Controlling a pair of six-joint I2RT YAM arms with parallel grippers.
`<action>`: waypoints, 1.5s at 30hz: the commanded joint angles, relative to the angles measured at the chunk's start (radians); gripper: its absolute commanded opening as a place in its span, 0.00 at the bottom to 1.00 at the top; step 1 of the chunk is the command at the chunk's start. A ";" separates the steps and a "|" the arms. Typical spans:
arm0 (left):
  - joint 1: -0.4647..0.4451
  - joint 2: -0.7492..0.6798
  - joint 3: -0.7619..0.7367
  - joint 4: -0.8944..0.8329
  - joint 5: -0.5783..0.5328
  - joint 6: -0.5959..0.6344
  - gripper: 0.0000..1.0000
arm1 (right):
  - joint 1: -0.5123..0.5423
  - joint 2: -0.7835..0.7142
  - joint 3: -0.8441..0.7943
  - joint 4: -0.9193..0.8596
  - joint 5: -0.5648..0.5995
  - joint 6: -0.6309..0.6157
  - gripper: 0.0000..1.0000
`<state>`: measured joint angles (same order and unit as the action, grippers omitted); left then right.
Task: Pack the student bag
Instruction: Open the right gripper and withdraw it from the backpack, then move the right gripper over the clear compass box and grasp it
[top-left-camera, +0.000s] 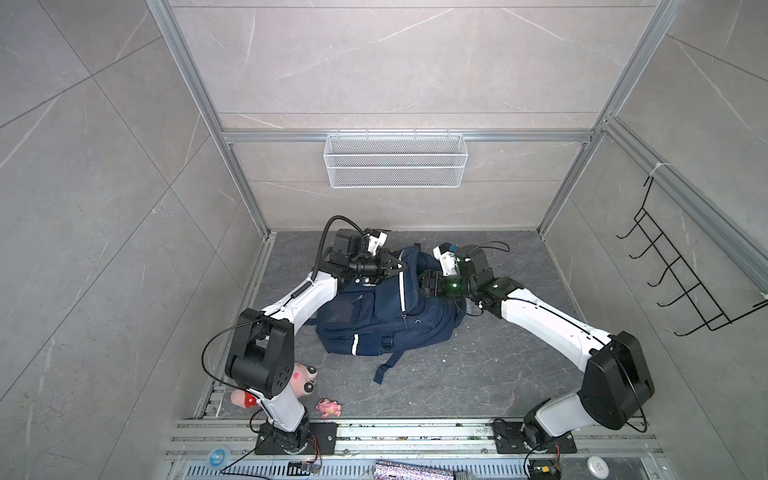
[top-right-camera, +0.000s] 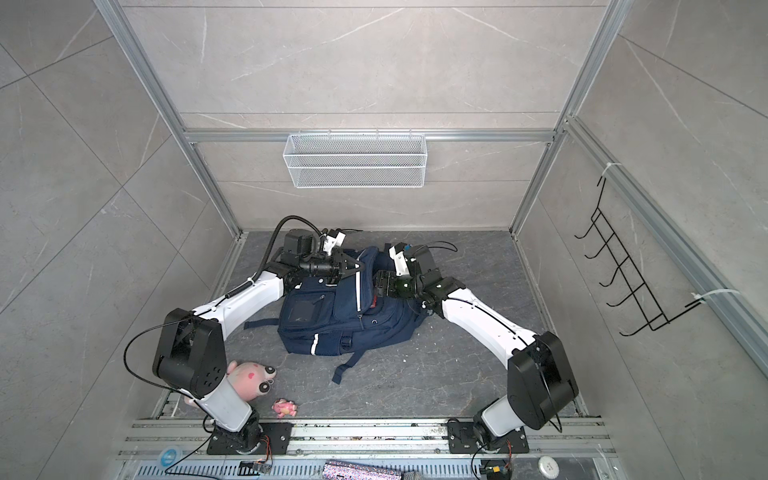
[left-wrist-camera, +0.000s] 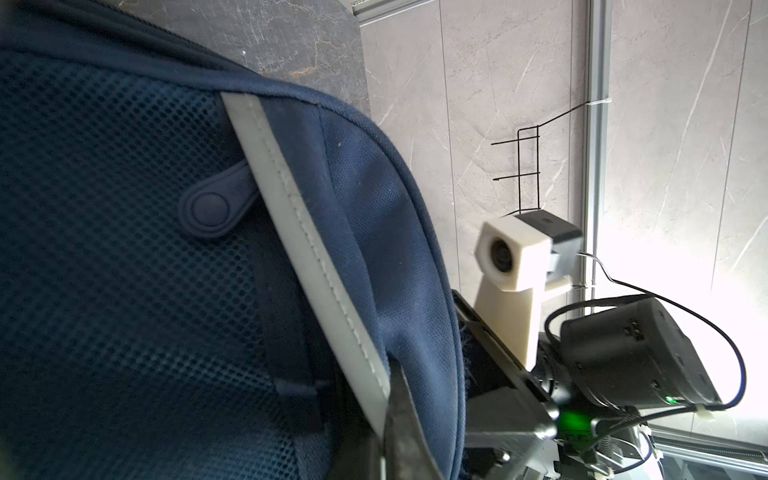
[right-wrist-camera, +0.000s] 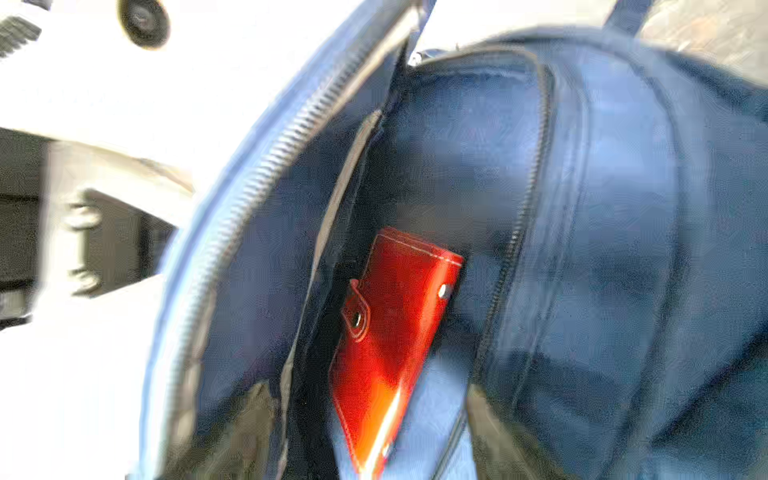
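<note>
Pink plush toy (top-right-camera: 249, 380) and a smaller pink figure (top-left-camera: 329, 407) lie nearest on the counter (top-left-camera: 478, 365), off the student bag's (top-left-camera: 374, 320) bottom end on the left-arm side, well apart from it. The bag lies flat, front up. Its long axis runs left-to-right, bottom twd the left, zip mouth at the right end. Left gripper (top-left-camera: 390, 269): jaws shut on the bag's top flap by the white stripe, holding it up. Right gripper (top-left-camera: 426, 284) is at the mouth, so the nearer arm for loading. Its jaws look parted, gripping nothing, w/ a red case (right-wrist-camera: 395, 324) inside the bag ahead. Wire basket (top-left-camera: 395, 160) hangs beyond the bag.
</note>
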<state>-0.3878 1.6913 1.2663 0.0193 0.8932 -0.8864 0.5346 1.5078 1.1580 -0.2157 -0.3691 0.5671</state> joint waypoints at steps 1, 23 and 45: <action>0.007 -0.071 0.022 0.068 0.024 0.046 0.00 | 0.009 -0.036 0.044 -0.060 0.013 -0.036 0.80; 0.051 -0.129 -0.028 -0.096 0.012 0.174 0.00 | -0.106 -0.076 0.220 -0.489 0.307 -0.078 1.00; 0.083 -0.167 -0.086 -0.059 0.040 0.154 0.00 | -0.243 0.389 0.332 -0.553 0.452 -0.161 0.98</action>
<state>-0.3145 1.5879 1.1698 -0.1257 0.8925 -0.7410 0.2947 1.8545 1.4437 -0.7372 0.0502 0.4408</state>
